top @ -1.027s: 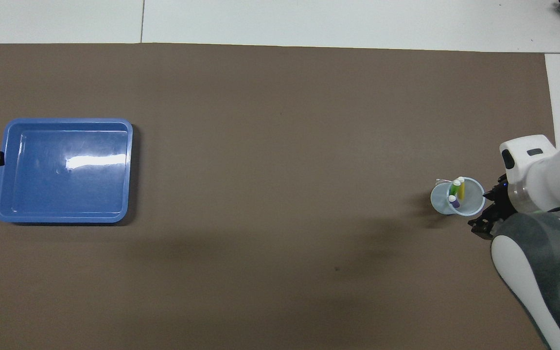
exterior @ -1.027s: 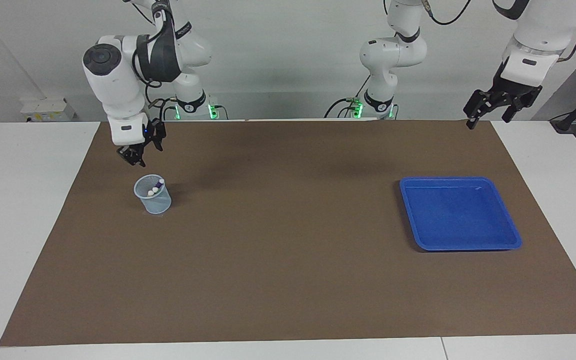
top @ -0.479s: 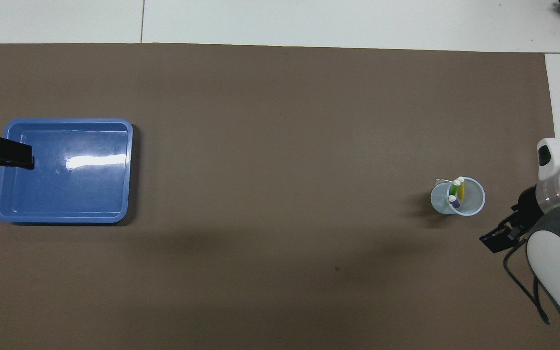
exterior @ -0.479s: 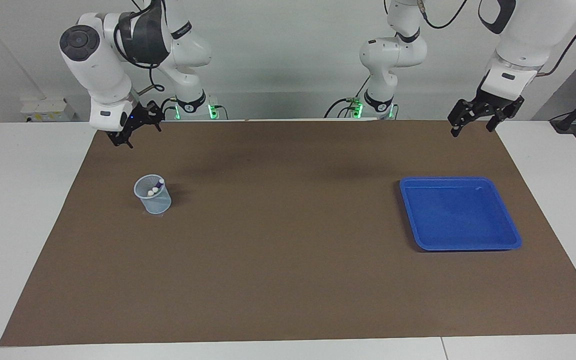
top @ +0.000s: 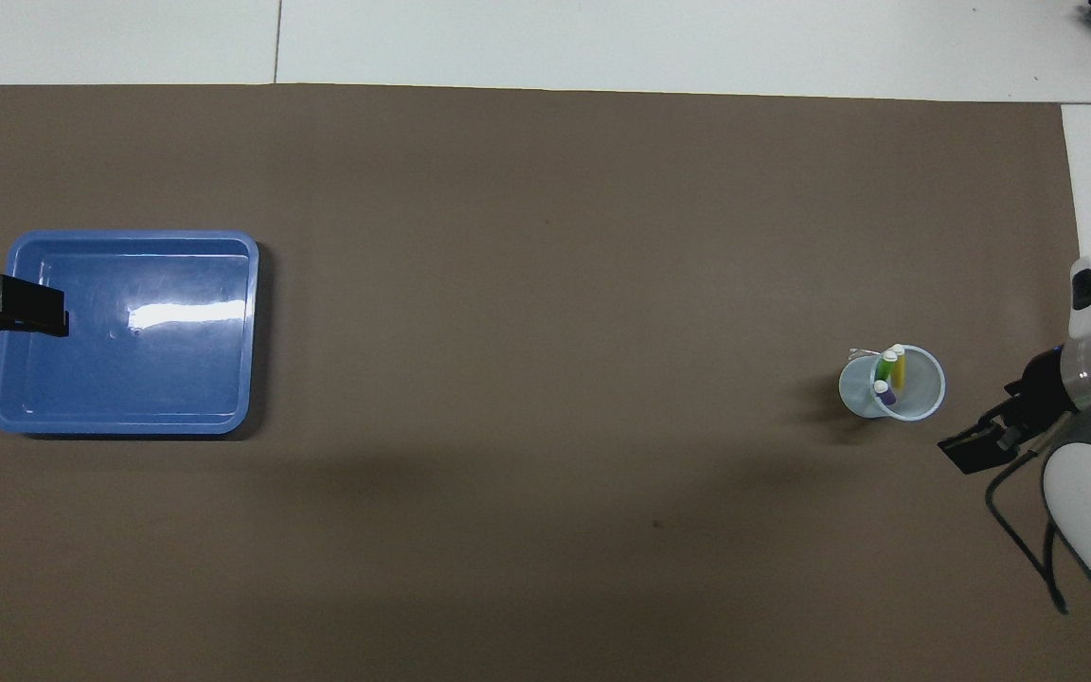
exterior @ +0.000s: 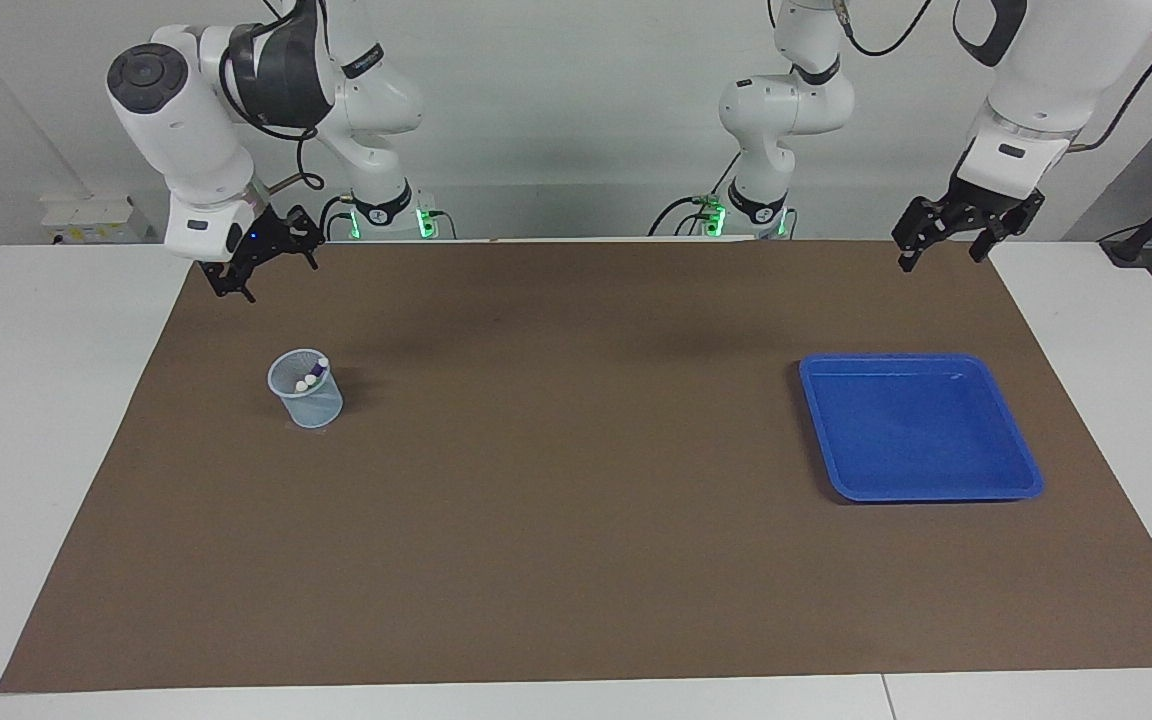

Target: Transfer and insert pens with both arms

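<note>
The right gripper [exterior: 258, 262] has lifted away from the cup [exterior: 307, 391] since a second ago. Then it hung low, just above the rim; now it is raised over the mat near the cup at the right arm's end of the table, its fingers spread and holding nothing. The left gripper [exterior: 946, 232] has shifted a little too, from over the mat's edge toward the tray's end of the mat. It is up in the air, fingers apart and empty. The cup, the pens and the blue tray [exterior: 1021, 470] have not moved.

All three pens stand in the pale mesh cup, which sits on the brown mat [exterior: 576, 560] toward the right arm's end of the table, well apart from the tray at the left arm's end. Each pen stands on end, whitish cap up and coloured body down, leaning against the part of the rim farther from the robots.

The overhead view gives the colours: the yellow pen [top: 899, 367], the green pen [top: 887, 366] beside it and the purple pen [top: 883, 391] nearer to the robots. It also shows the tray's bare floor with a glare patch. From across the table only the white caps [exterior: 308, 379] and a bit of purple at the rim can be made out, but that view shows both grippers whole and clear of the mat, while from above the left gripper [top: 6, 307] is cut by the frame edge and the right gripper [top: 991, 440] is partly under its own arm.
</note>
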